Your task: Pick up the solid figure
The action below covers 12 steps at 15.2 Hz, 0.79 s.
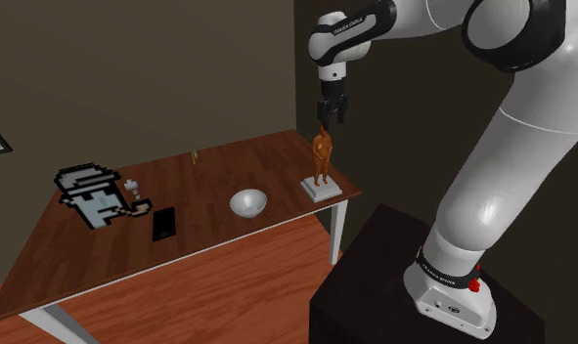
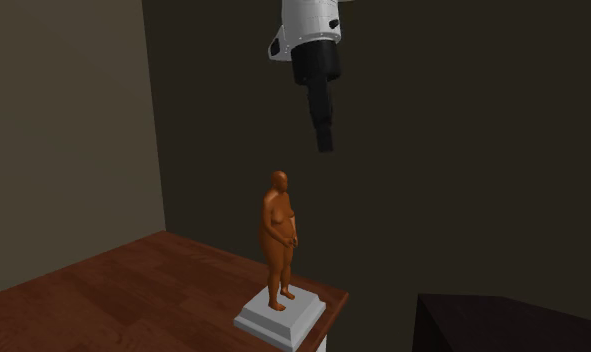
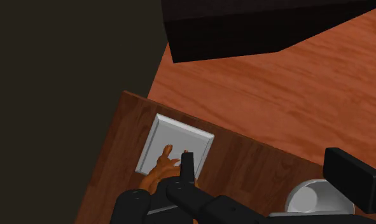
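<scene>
The solid figure (image 1: 322, 156) is an orange standing human statue on a square grey base (image 1: 319, 189), at the corner of the wooden table (image 1: 208, 176) nearest the stand. My black gripper (image 1: 331, 121) hangs open a short way above the statue's head, not touching it. In the second exterior view the gripper (image 2: 327, 146) points down, above the figure (image 2: 278, 240) and slightly to its right. From the wrist, the figure (image 3: 160, 170) and its base (image 3: 180, 137) lie below the gripper (image 3: 269, 168), close to one finger, with the fingers standing wide apart.
A white bowl (image 1: 247, 202) sits mid-table, also seen beside the other finger (image 3: 313, 194). A flat black slab (image 1: 163, 223), a grey pixel-style head with hat and pipe (image 1: 96, 195) and a small yellowish item (image 1: 193, 154) lie farther along. The black stand (image 1: 404, 283) is beside the table's corner.
</scene>
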Available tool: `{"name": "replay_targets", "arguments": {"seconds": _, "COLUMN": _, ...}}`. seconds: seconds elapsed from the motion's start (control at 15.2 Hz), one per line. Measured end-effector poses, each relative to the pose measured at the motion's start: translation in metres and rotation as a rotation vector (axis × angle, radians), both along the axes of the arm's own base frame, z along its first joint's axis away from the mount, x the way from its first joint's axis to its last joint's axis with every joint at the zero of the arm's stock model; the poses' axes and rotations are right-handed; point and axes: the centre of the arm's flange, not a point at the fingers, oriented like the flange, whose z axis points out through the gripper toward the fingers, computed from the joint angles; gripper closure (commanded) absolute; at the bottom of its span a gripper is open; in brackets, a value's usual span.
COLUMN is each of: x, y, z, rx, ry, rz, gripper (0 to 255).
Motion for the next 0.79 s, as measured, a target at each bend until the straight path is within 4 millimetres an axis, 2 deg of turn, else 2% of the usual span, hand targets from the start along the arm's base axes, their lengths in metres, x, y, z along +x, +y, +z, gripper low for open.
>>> {"name": "replay_targets", "arguments": {"seconds": 0.07, "x": 0.009, "y": -0.007, "z": -0.008, "rx": 0.003, "ry": -0.005, "rz": -0.003, "gripper": 0}}
{"name": "replay_targets", "arguments": {"seconds": 0.53, "x": 0.073, "y": -0.069, "z": -0.029, "rx": 0.022, "ry": -0.039, "rz": -0.02, "gripper": 0}}
{"name": "replay_targets", "arguments": {"seconds": 0.79, "x": 0.08, "y": -0.08, "z": -0.042, "rx": 0.025, "ry": -0.043, "rz": -0.022, "gripper": 0}}
